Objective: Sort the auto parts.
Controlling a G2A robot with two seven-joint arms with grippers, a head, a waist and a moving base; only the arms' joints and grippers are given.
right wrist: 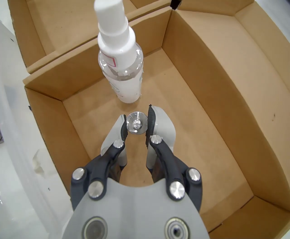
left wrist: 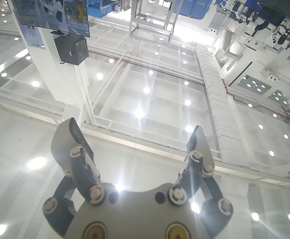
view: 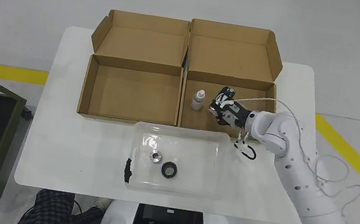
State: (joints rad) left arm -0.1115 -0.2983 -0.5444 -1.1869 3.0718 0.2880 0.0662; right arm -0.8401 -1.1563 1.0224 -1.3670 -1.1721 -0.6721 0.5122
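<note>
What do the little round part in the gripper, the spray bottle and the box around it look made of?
The small round silver part in the right gripper: likely polished metal, mirror glints; clear spray bottle: probably glossy plastic, see-through shoulder; brown box: matte cardboard, folded edges.

Silver disc part (right wrist: 136,124), round with a raised centre hub, face up, is clamped between the fingers of the right tool (right wrist: 137,122) above the right cardboard box (right wrist: 204,135). Small silver part (view: 156,157) and black ring (view: 170,170) lie flat, just beside each other, in the clear bin (view: 217,145).
</note>
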